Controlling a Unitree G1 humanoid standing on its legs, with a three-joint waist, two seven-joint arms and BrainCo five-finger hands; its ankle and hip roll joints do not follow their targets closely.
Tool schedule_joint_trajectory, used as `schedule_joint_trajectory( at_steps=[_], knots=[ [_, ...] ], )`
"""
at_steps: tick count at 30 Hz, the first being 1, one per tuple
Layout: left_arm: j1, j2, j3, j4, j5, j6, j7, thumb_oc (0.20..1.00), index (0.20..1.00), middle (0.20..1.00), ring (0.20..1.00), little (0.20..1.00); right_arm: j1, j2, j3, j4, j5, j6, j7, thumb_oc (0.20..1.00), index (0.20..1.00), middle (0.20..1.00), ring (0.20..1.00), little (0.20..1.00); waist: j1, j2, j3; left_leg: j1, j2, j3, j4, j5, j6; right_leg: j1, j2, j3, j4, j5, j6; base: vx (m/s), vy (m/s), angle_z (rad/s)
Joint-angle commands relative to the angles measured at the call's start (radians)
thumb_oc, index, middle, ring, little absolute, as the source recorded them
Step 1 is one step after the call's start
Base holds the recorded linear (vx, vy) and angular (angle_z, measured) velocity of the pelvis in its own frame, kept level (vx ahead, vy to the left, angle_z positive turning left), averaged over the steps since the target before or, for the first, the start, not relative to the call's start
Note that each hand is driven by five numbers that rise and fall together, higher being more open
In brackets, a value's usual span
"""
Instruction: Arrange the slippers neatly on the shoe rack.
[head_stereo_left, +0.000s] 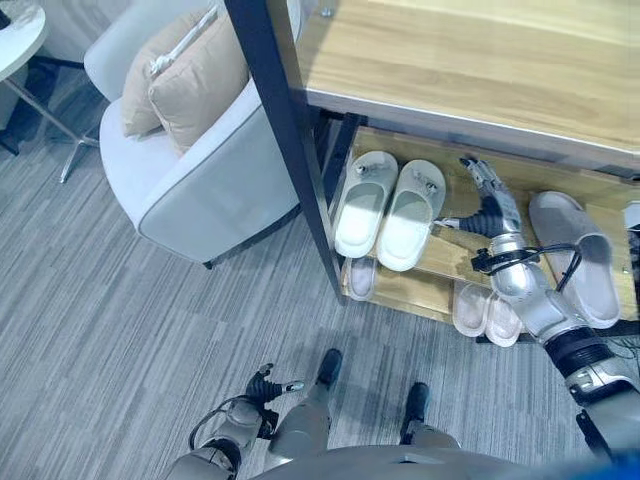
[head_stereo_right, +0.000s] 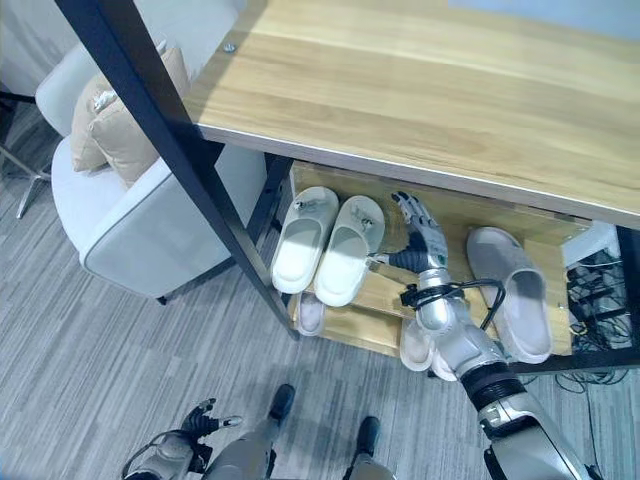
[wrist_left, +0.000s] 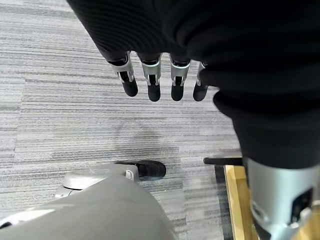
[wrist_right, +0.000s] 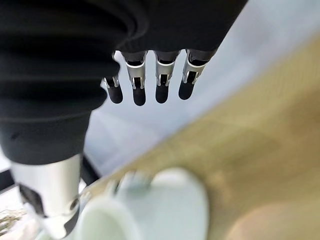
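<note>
Your right hand (head_stereo_right: 418, 232), fingers straight and empty, hovers over the shoe rack (head_stereo_right: 455, 215) between the white pair (head_stereo_right: 328, 244) and the grey slipper (head_stereo_right: 510, 290), which lies front-to-back on its right.

Head stereo pair looks steeply down, sharing shoe rack (head_stereo_left: 470, 270); wrist cameras sight close along own fingers.
</note>
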Motion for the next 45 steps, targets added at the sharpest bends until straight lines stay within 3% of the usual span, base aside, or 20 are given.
schedule_joint_trajectory(
  at_steps=[1,4,8,18,28,37,38,45],
  knots=[
    [-0.008,-0.040,-0.021,0.113,0.049,0.003,-0.014,1.000,1.000,1.000,1.000,1.000,0.008,-0.052,-0.051,-0.073,-0.062,0.005,-0.060,1.000,1.000,1.000,1.000,1.000,-0.001,-0.013,-0.005,0.037,-0.031,0.050,0.005,-0.139,0.018,0.059,-0.025,-0.003,0.015,-0.078,0.046,0.01,-0.033,-0.06],
    [0.002,-0.035,-0.012,0.114,0.050,0.001,-0.025,1.000,1.000,1.000,1.000,1.000,0.016,-0.124,-0.060,-0.036,-0.175,0.081,-0.061,1.000,1.000,1.000,1.000,1.000,-0.016,-0.006,-0.019,0.052,-0.026,0.070,0.005,-0.143,0.017,0.066,-0.024,0.012,0.012,-0.076,0.046,0.02,-0.033,-0.13],
    [0.006,-0.037,-0.018,0.109,0.032,0.001,-0.036,1.000,1.000,1.000,1.000,1.000,-0.004,-0.108,-0.046,0.098,-0.213,0.169,-0.063,1.000,1.000,1.000,1.000,1.000,-0.028,0.013,-0.028,0.060,-0.021,0.092,0.005,-0.144,0.015,0.062,-0.023,0.035,0.011,-0.072,0.046,0.01,-0.029,-0.22],
    [0.027,-0.044,-0.028,0.115,0.012,0.016,-0.015,1.000,1.000,1.000,1.000,1.000,0.018,-0.015,-0.096,0.314,-0.125,0.247,-0.140,1.000,1.000,1.000,1.000,1.000,-0.043,0.030,-0.031,0.065,-0.020,0.112,0.005,-0.147,0.017,0.063,-0.020,0.052,0.011,-0.075,0.039,0.02,-0.023,-0.04],
    [0.021,-0.056,-0.025,0.123,-0.011,0.035,0.025,1.000,1.000,1.000,1.000,1.000,0.067,0.074,-0.145,0.425,-0.023,0.294,-0.219,1.000,1.000,1.000,1.000,1.000,-0.056,0.026,-0.043,0.085,-0.018,0.131,0.005,-0.160,0.024,0.070,-0.020,0.061,0.011,-0.079,0.038,0.03,-0.008,-0.04],
    [0.009,-0.060,-0.020,0.132,-0.037,0.057,0.052,1.000,1.000,1.000,1.000,1.000,0.090,0.142,-0.132,0.504,0.079,0.300,-0.200,1.000,1.000,1.000,1.000,1.000,-0.067,0.019,-0.050,0.100,-0.016,0.144,0.005,-0.168,0.029,0.078,-0.020,0.069,0.011,-0.078,0.037,0.02,0.002,-0.02],
    [0.007,-0.059,-0.019,0.132,-0.042,0.060,0.053,1.000,1.000,1.000,1.000,1.000,0.092,0.150,-0.125,0.515,0.100,0.292,-0.185,0.200,0.200,0.200,0.200,0.200,-0.069,0.018,-0.050,0.100,-0.017,0.147,0.005,-0.168,0.029,0.078,-0.020,0.070,0.011,-0.077,0.037,0.00,0.000,0.00],
    [0.002,-0.063,-0.017,0.131,-0.054,0.071,0.063,1.000,1.000,1.000,1.000,1.000,0.137,0.200,-0.100,0.434,0.128,0.285,-0.138,0.200,0.200,0.200,0.200,0.200,-0.077,0.013,-0.051,0.108,-0.015,0.156,0.005,-0.171,0.030,0.078,-0.021,0.076,0.011,-0.072,0.038,0.00,0.000,0.00]
  ],
)
